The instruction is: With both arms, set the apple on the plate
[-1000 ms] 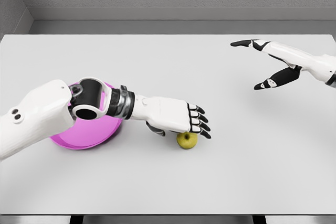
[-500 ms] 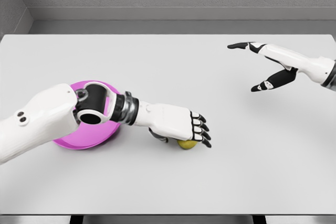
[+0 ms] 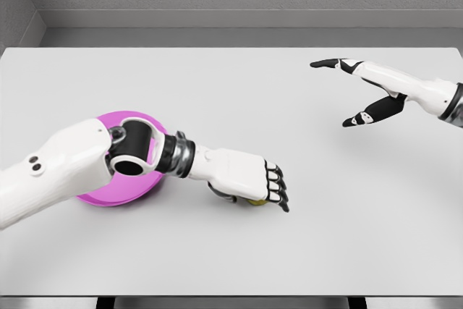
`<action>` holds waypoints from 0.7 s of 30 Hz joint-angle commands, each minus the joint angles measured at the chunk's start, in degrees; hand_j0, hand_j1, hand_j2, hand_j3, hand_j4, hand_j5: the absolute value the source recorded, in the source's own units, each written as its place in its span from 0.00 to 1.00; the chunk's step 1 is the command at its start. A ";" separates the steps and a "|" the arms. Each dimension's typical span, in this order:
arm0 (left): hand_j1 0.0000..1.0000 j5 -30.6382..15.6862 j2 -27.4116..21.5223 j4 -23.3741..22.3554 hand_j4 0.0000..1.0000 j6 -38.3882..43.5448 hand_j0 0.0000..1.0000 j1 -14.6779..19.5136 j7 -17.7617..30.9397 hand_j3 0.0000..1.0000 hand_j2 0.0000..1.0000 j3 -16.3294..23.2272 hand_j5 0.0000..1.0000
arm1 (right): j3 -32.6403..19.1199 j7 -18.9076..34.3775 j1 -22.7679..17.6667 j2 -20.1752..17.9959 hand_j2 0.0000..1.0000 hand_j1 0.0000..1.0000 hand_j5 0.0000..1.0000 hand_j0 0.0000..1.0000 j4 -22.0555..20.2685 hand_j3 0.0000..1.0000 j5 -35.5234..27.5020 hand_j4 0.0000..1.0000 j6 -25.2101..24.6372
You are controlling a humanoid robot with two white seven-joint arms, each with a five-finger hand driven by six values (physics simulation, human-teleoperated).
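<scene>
The yellow-green apple (image 3: 255,201) lies on the white table, almost wholly covered by my left hand (image 3: 252,195); only a sliver shows under the palm. The hand's fingers (image 3: 276,187) curl down over the apple's right side and the thumb sits at its left, so the hand is closed around it. The magenta plate (image 3: 101,196) rests to the left of the apple, partly hidden behind my left forearm. My right hand (image 3: 351,92) hovers above the table at the upper right, far from the apple, open with its fingers spread.
The white table (image 3: 239,92) stretches to a grey back wall. Its front edge (image 3: 231,296) runs along the bottom of the view. Nothing else stands on it.
My left hand has sunk onto the apple and its fingers have curled around it, hiding most of the fruit. The right hand drifted slightly left and down.
</scene>
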State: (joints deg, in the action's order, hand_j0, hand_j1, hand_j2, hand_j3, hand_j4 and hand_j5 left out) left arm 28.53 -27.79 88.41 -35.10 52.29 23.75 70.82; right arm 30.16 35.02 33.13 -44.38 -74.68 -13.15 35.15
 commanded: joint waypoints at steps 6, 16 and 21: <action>0.87 -0.32 0.02 -0.08 0.87 0.10 0.87 -0.09 -0.02 0.87 0.87 0.37 0.87 | -0.02 -0.02 0.00 0.17 1.00 1.00 1.00 1.00 -0.03 1.00 -0.47 1.00 -0.15; 0.84 0.47 0.02 -0.08 0.84 0.10 0.84 -0.09 0.07 0.84 0.84 0.46 0.84 | -0.11 -0.02 0.00 0.08 1.00 1.00 1.00 1.00 -0.03 1.00 -0.47 1.00 -0.15; 0.83 1.00 0.10 -0.08 0.83 0.10 0.83 -0.09 0.07 0.83 0.83 0.55 0.83 | -0.11 -0.02 0.00 0.08 1.00 1.00 1.00 1.00 -0.03 1.00 -0.47 1.00 -0.15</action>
State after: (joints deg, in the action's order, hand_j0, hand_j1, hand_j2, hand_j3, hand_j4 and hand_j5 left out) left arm 29.69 -27.74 88.33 -35.10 52.21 23.84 71.36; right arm 30.09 35.02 33.13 -44.24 -74.67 -13.15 35.15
